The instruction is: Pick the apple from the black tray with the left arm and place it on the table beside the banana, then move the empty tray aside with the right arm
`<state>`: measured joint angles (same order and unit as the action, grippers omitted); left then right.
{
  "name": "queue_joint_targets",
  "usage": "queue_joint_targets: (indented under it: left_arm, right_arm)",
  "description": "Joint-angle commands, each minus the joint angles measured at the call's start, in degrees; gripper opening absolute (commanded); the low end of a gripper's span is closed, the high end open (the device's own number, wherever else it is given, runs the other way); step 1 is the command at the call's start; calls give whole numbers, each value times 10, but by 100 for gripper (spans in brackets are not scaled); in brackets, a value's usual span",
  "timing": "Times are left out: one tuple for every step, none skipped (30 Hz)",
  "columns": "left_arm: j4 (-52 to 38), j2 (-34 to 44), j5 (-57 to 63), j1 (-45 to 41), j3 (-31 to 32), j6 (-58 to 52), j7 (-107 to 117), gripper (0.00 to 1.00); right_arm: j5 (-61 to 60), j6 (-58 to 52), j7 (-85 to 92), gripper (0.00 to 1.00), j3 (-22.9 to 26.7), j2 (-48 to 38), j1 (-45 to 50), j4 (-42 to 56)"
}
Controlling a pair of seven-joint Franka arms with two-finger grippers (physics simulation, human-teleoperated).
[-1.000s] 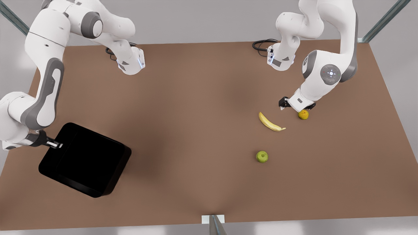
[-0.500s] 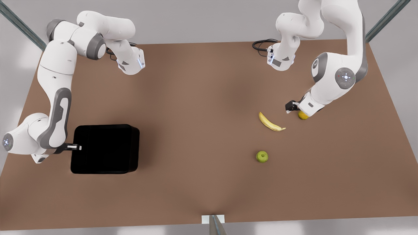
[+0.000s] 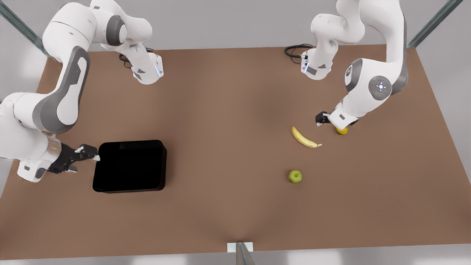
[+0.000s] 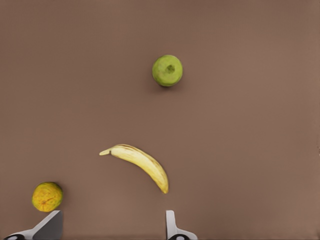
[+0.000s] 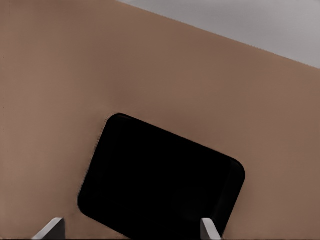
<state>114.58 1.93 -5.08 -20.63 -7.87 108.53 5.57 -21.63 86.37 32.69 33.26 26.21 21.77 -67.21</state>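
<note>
Sitting flat on the brown table [image 3: 228, 110], the black tray [image 3: 129, 166] lies toward the front view's left with nothing in it, its edges roughly square to the table's near side. Just off the tray's edge on that side the right gripper [image 3: 92, 154] hovers with its white-tipped fingers parted and clear of the rim, gripping nothing; from that arm's wrist camera the tray [image 5: 160, 180] lies ahead with the two fingertips [image 5: 51, 228] spread wide apart in front of it. Over on the front view's right the apple [image 3: 295, 176] rests on the bare tabletop, stem dimple up, a little nearer the camera than the banana [image 3: 305, 138] and apart from it. The banana lies curved on the table, and beyond its far end a small orange-yellow fruit [image 3: 342, 130] sits partly tucked under the left gripper [image 3: 319, 120], which hangs low over that spot. From the left wrist camera the apple [image 4: 167, 70], the banana [image 4: 138, 163] and the orange-yellow fruit [image 4: 47, 196] are all separate on the table, and the left gripper's fingers [image 4: 172, 227] stand spread with nothing between them.
</note>
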Motion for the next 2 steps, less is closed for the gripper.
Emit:
queue_joint_targets:
  left_arm:
    - [-1, 0, 1, 8, 0, -1, 2, 100]
    - [-1, 0, 2, 8, 0, -1, 2, 100]
  right_arm:
    - [44, -94, -272, 100, -3, -8, 21, 4]
    - [43, -94, -268, 100, -6, -11, 22, 4]
